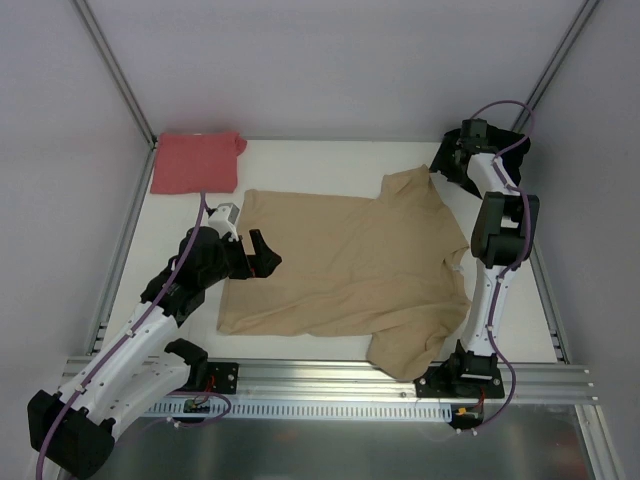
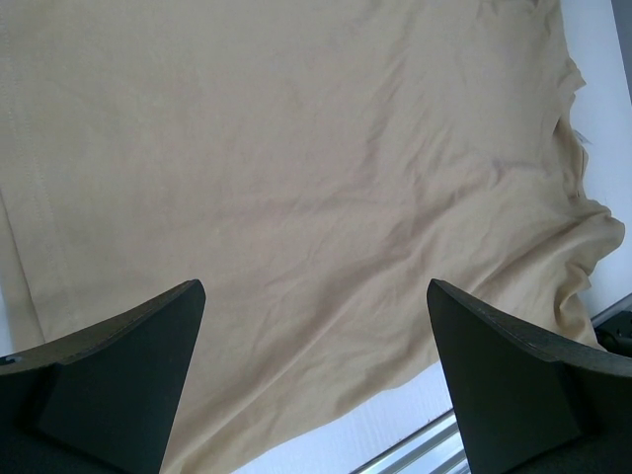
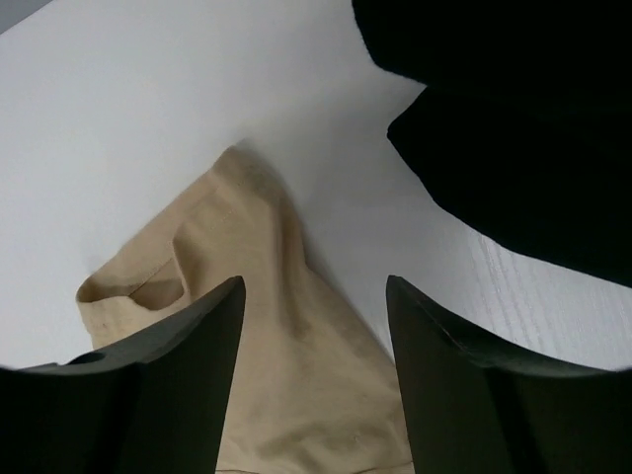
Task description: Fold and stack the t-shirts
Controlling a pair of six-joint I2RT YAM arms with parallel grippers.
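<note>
The tan-beige t-shirt (image 1: pixel 350 265) lies spread flat across the middle of the table, with one sleeve reaching toward the back right. My left gripper (image 1: pixel 262 252) hovers open over its left part; in the left wrist view the tan cloth (image 2: pixel 296 148) fills the frame between the wide-apart fingers of that gripper (image 2: pixel 314 286). My right gripper (image 1: pixel 452 158) is at the back right, open, with the tan sleeve (image 3: pixel 257 257) lying below its separated fingers (image 3: pixel 315 281). The black t-shirt (image 3: pixel 513 118) lies bunched just beyond it (image 1: pixel 517 143). The salmon-red t-shirt (image 1: pixel 195 162) rests folded at the back left corner.
A metal rail (image 1: pixel 400 375) runs along the near table edge where both arm bases are bolted. Pale enclosure walls with slanted metal posts (image 1: pixel 115 70) close off the left, back and right sides.
</note>
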